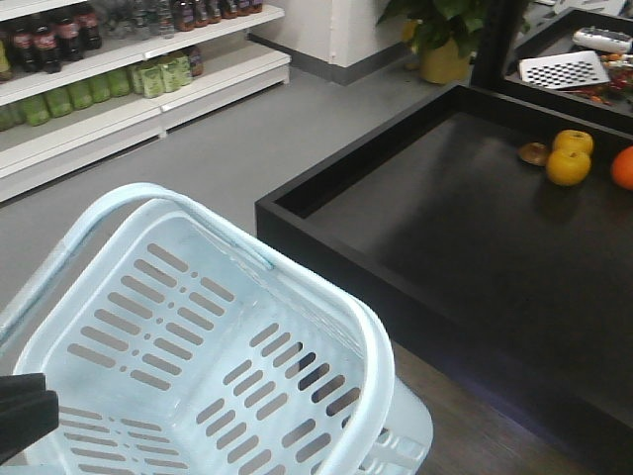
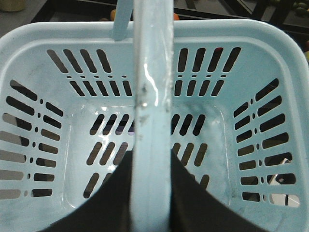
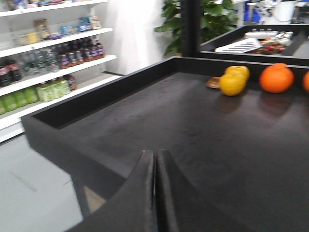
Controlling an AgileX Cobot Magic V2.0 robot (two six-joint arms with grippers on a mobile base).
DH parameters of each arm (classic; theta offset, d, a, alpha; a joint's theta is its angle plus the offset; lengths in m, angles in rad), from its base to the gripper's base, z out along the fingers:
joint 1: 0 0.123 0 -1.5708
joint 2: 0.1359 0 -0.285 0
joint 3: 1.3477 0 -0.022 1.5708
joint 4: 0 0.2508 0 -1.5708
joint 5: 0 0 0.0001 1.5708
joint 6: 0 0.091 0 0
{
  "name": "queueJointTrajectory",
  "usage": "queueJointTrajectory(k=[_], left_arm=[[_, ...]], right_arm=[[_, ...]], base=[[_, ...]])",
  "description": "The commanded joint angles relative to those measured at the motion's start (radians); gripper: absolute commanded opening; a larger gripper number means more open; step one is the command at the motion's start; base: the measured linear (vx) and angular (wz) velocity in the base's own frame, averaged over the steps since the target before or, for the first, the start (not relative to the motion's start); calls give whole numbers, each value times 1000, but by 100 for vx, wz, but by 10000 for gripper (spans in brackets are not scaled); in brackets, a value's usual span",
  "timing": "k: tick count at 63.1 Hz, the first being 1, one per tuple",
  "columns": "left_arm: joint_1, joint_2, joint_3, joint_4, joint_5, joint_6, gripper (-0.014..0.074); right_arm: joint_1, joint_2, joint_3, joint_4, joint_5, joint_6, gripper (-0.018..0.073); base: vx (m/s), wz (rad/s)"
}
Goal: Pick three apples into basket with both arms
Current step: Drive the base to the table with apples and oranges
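Basket: one basket (image 1: pixel 376 341) at 7 o'clock in the front view, beside the desk (image 1: pixel 445 233) corner, with its mouth up and tilted. In the left wrist view its long axis runs 9 to 3 o'clock.
Handle: the handle (image 2: pixel 152 92) crosses the mouth from 12 to 6 o'clock.
Left jaws: the left gripper (image 2: pixel 150 157) is pinching that handle.
Right jaws: the right gripper (image 3: pixel 155 159) is pressed together and holds nothing, above the desk's near rim.
Fruit: two yellow fruits (image 3: pixel 232 83) touch each other. One whole orange (image 3: pixel 276 78) is at their 3 o'clock and a small brown thing (image 3: pixel 214 82) at their 9 o'clock. All are well apart from the jaws.
Surroundings: shelves (image 1: pixel 148 109) of bottles at 10 o'clock.
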Motion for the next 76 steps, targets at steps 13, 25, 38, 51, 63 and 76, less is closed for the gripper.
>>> queueJointTrajectory(k=[13, 25, 38, 51, 63, 76], left_arm=[[-5, 6, -30, -61, -81, -6, -6], [-5, 6, -30, -61, -81, -6, -6], [-5, 6, -30, -61, -81, -6, -6], [-5, 6, -30, -61, -81, -6, -6], [-5, 6, -30, -61, -81, -6, -6], [-5, 6, -30, -61, -81, -6, -6]], right_arm=[[-5, -13, 14, -11, -77, -4, -9], [-5, -13, 14, -11, -77, -4, -9], [-5, -13, 14, -11, -77, -4, -9], [-5, -13, 14, -11, -77, -4, -9], [-5, -13, 14, -11, -77, -4, -9], [-5, -13, 14, -11, -77, -4, -9]], base=[[11, -50], [9, -45], [8, -37], [7, -28], [6, -25], [7, -27]])
